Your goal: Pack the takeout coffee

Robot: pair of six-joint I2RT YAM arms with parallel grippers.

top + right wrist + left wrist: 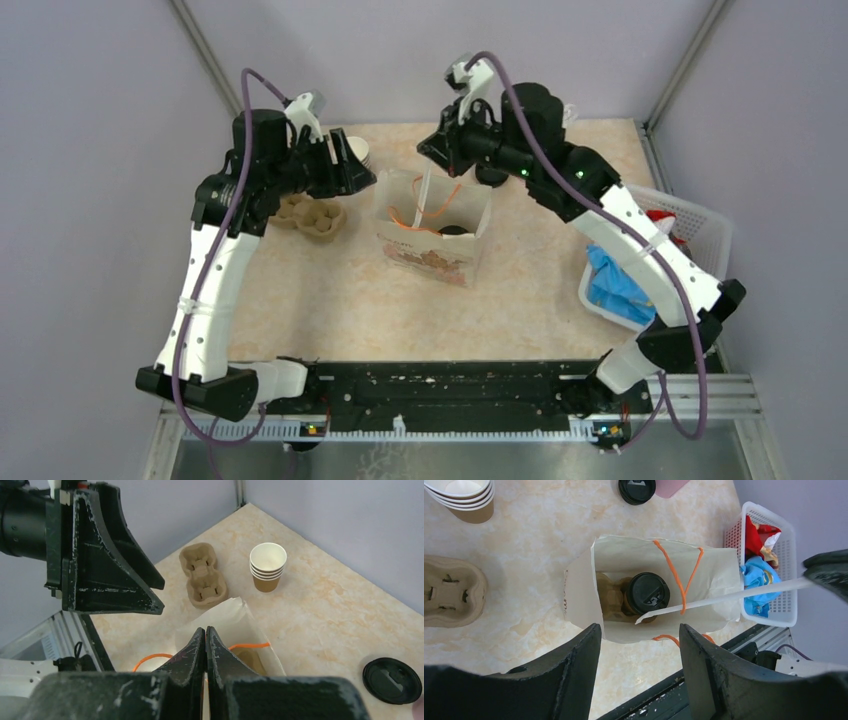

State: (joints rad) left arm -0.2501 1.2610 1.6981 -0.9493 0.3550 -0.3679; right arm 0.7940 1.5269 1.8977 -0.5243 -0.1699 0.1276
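- While the coffee cup (648,593) stands upright with its black lid on, it is deep inside the open paper bag (624,555), in a brown cardboard holder (610,597) at the bottom. So I judge that the cup itself is packed.
- The bag stands on the bench (549,535) with its mouth open to the top.
- The left gripper (639,630) has its jaws wide apart and holds nothing. In its own view the mouth of the bag shows between the two jaws, and the cup lies straight ahead of them, lower down.
- The right gripper (205,632) has its jaws pressed together on a thin white straw (724,598). The straw slants down into the bag from the right side.
- The free end of the straw lies at the edge of the lid. I cannot tell if it touches.
- The long axis of the cup is vertical, and the straw crosses it at a slant. From above, the right jaws are over the far edge of the bag, while the left jaws are off to its left side.
- I think the next move belongs to the right arm: to let the straw go so it falls beside the cup, not on the lid.
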